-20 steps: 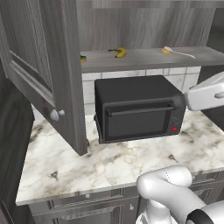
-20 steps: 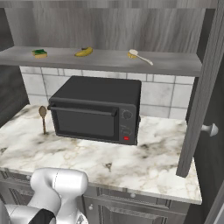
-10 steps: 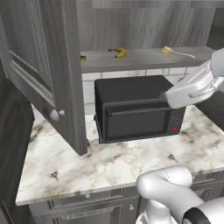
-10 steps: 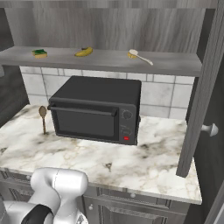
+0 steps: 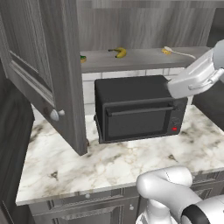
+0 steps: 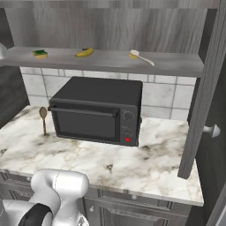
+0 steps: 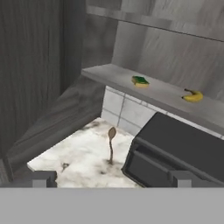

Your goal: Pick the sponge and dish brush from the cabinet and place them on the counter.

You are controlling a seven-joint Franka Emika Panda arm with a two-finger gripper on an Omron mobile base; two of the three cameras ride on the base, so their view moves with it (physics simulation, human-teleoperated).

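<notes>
The sponge (image 6: 40,54), green over yellow, lies at the left end of the open cabinet's grey shelf (image 6: 106,60); it also shows as sponge (image 7: 140,81), and as sponge (image 5: 82,58) half hidden behind the open door (image 5: 48,74). The dish brush (image 6: 141,57), white handle and yellow head, lies toward the shelf's right end, as does dish brush (image 5: 177,53). My gripper (image 7: 113,179) is open and empty, well away from the shelf and looking across the marble counter (image 7: 81,153). A white arm link (image 5: 197,74) reaches in from the right.
A black toaster oven (image 6: 97,110) stands on the counter (image 6: 150,165) under the shelf. A banana (image 6: 84,52) lies between sponge and brush. A wooden spoon (image 6: 43,119) leans left of the toaster oven. Another open door (image 6: 205,88) hangs at the right.
The white arm link has swung further in from the right and risen slightly in the left base view. Nothing on the shelf or counter has moved.
</notes>
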